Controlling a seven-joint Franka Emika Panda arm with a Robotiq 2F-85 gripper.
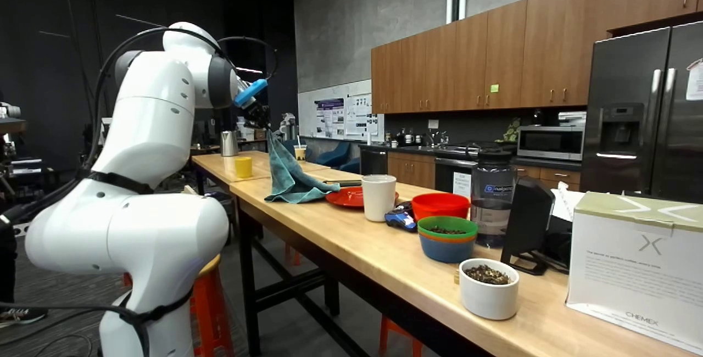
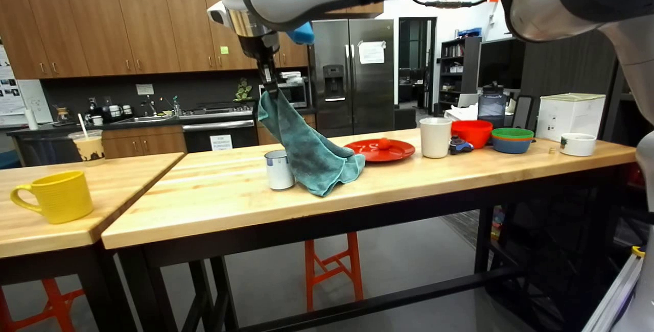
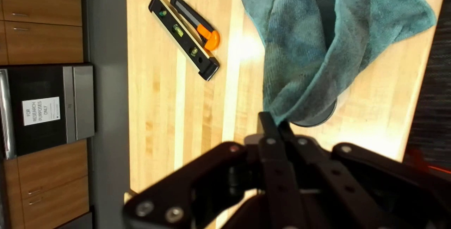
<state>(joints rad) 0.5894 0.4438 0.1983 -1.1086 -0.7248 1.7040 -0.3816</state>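
Note:
My gripper point(image 3: 278, 122) is shut on a corner of a teal towel point(image 3: 299, 42), pinched between the dark fingertips. In an exterior view the gripper point(image 2: 272, 92) hangs over the wooden table, and the towel point(image 2: 319, 156) drops from it in folds, its lower end on or just at the tabletop. A white enamel mug point(image 2: 279, 172) stands upright close beside the cloth; from the wrist it shows only as a dark rim point(image 3: 319, 118) partly covered by the towel. Behind the towel's lower end lies a red plate point(image 2: 375, 157) with a small red ball point(image 2: 384, 143) on it.
A spirit level point(image 3: 183, 35) and an orange-black cutter point(image 3: 201, 28) lie on the table point(image 3: 197, 116). Further along stand a white cup point(image 1: 379, 197), red bowl point(image 1: 439, 206), stacked bowls point(image 1: 447, 247), bottle point(image 1: 491, 208) and box point(image 1: 631, 274). A yellow mug point(image 2: 61, 196) is on the adjoining table.

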